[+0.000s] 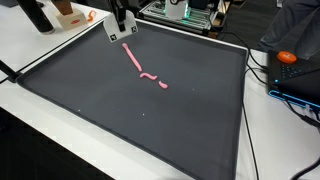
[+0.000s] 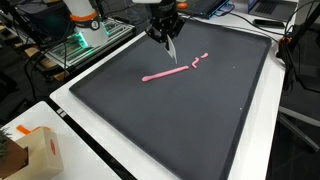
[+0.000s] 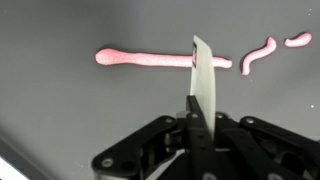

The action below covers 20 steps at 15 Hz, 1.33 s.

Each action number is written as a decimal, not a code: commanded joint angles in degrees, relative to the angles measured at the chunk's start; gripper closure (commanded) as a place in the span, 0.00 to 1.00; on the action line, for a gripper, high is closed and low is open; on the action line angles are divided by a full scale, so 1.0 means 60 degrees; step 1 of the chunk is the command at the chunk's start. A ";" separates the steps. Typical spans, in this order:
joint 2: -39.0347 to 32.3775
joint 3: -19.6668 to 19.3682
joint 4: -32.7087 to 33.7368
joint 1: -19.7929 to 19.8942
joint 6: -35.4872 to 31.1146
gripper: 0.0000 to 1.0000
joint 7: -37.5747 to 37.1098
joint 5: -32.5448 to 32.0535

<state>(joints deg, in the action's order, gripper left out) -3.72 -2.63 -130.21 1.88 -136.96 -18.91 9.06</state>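
Exteriors high, oblique, share mat [image 1: 120,115]; wrist close, downward

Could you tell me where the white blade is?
Wrist view: the white blade, clamped in the end effector, stands over the long pink strip near its right end.

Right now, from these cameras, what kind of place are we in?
Probably a lab or workshop bench, not a home: open electronics with green lights, loose cables, and a black work mat on a white table.

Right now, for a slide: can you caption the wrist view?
Robot fingers clamp a white blade, its tip over a pink strip on the dark mat.
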 commanded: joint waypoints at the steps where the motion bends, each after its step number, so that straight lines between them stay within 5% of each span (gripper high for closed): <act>1: 0.0125 0.0202 0.0070 -0.0302 0.0190 0.99 -0.0504 -0.0721; 20: -0.0845 0.1397 0.2377 -0.1955 0.2302 0.99 -0.1544 -0.3416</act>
<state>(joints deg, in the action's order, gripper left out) -6.38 5.01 -119.42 -8.47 -126.69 -26.84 -8.67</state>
